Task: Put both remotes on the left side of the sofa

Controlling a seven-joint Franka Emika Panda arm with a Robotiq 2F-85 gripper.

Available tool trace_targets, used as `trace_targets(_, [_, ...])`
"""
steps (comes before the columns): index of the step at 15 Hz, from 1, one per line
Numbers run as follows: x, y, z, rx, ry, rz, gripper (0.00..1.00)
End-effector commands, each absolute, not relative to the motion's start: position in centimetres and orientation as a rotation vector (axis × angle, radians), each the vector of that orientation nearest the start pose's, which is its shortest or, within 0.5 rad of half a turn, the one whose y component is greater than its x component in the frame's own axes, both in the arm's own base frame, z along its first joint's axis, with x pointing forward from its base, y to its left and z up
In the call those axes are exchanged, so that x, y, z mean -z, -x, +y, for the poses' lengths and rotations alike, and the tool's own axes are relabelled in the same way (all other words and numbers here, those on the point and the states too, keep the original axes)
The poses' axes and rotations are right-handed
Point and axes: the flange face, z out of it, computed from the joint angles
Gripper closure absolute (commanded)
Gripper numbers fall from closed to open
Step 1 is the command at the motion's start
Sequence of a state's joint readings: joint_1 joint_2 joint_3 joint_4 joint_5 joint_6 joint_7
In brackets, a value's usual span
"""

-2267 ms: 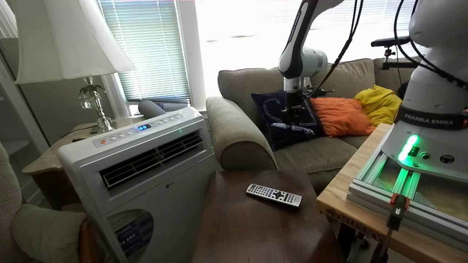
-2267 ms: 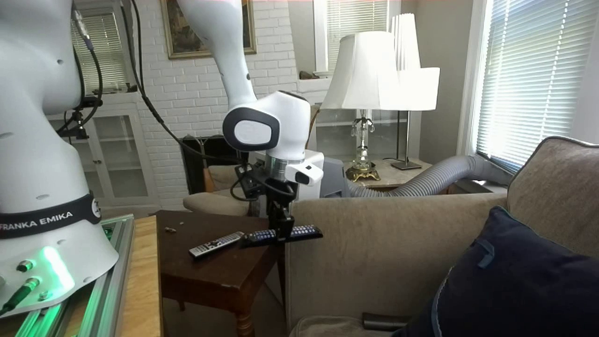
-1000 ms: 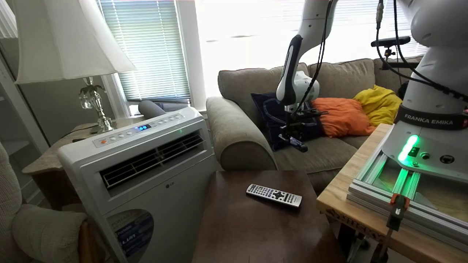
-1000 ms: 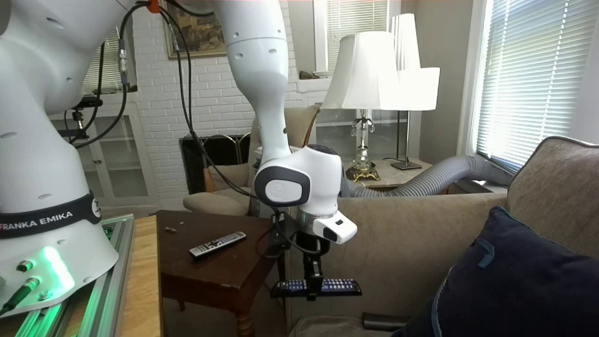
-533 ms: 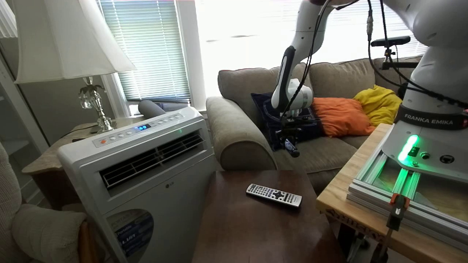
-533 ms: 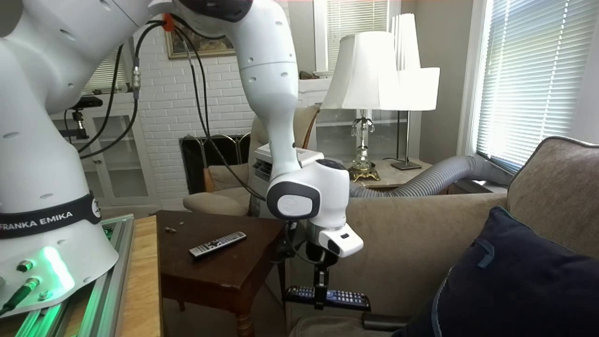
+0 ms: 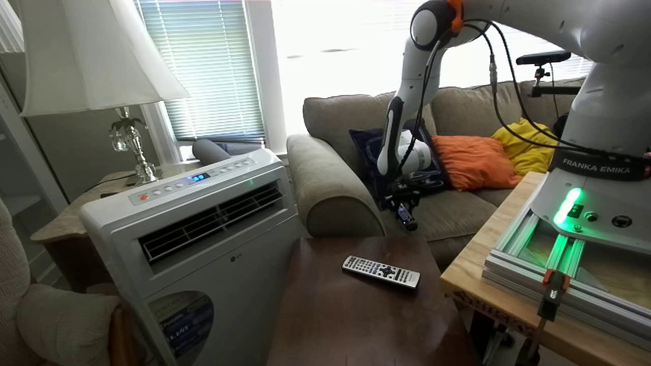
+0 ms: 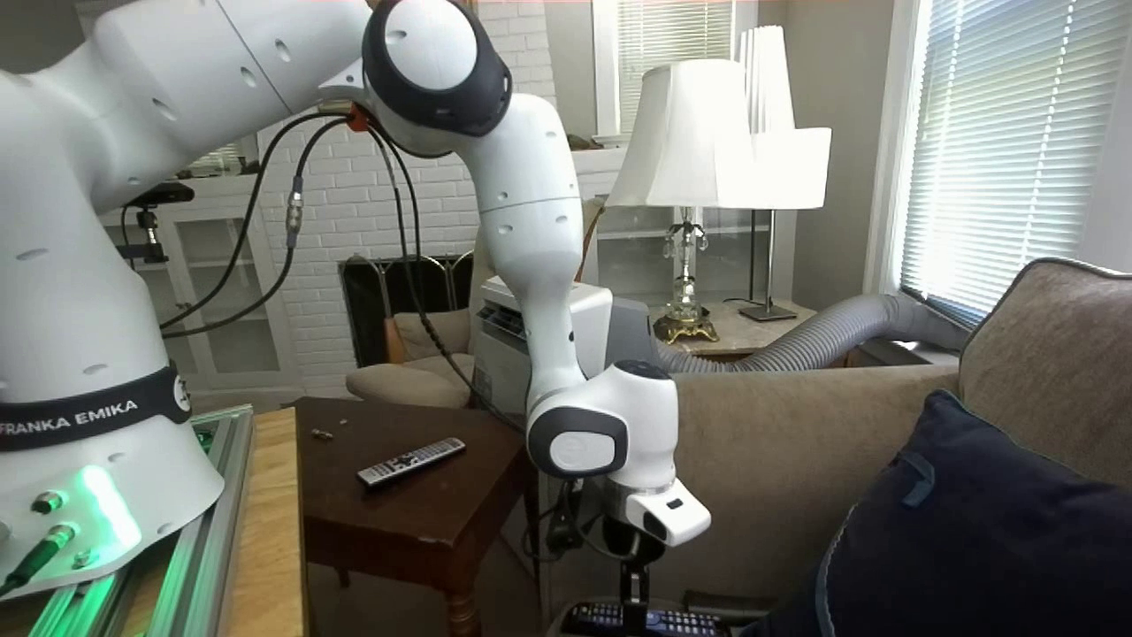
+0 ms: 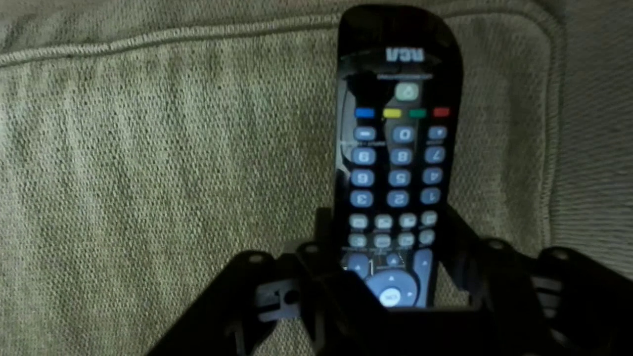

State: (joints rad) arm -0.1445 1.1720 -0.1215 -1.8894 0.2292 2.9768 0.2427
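A dark remote with light buttons (image 9: 400,148) is between the fingers of my gripper (image 9: 390,227), which are closed on its two long sides. In both exterior views the gripper (image 7: 399,201) (image 8: 634,593) holds this remote (image 7: 406,217) (image 8: 683,625) low over the sofa seat, beside the padded arm. I cannot tell whether it touches the cushion. The sofa (image 7: 330,188) (image 8: 778,460) is olive-grey; its seat fabric (image 9: 198,148) fills the wrist view. A silver-topped remote (image 7: 381,271) (image 8: 411,462) lies flat on the brown side table (image 7: 325,315) (image 8: 416,522).
A navy cushion (image 7: 368,152) (image 8: 990,522) leans on the sofa near the gripper. Orange (image 7: 475,162) and yellow (image 7: 526,145) cushions lie farther along. A white air conditioner (image 7: 224,284) stands beside the table. The robot's wooden stand (image 7: 501,213) is at the other side.
My gripper has moved down toward the sofa seat with the dark remote, which has also turned. The silver remote has not moved.
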Motion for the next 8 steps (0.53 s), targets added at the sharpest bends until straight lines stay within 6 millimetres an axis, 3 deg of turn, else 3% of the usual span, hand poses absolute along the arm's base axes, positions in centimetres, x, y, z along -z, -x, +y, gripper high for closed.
trace_targets(1, [12.9,-50.5,-17.0,-0.088,3.056,1.122,0.62])
trace_targets(2, [13.1,-50.6,-17.0,-0.083,3.051,1.141,0.22])
trace_targets(3, [13.4,-50.8,-17.0,-0.091,3.039,1.155,0.21])
trace_targets(6, [13.8,-51.0,-16.4,-0.102,3.032,1.171,0.0])
trace_targets(8, [13.3,-50.9,-15.8,-0.125,3.033,1.174,0.0])
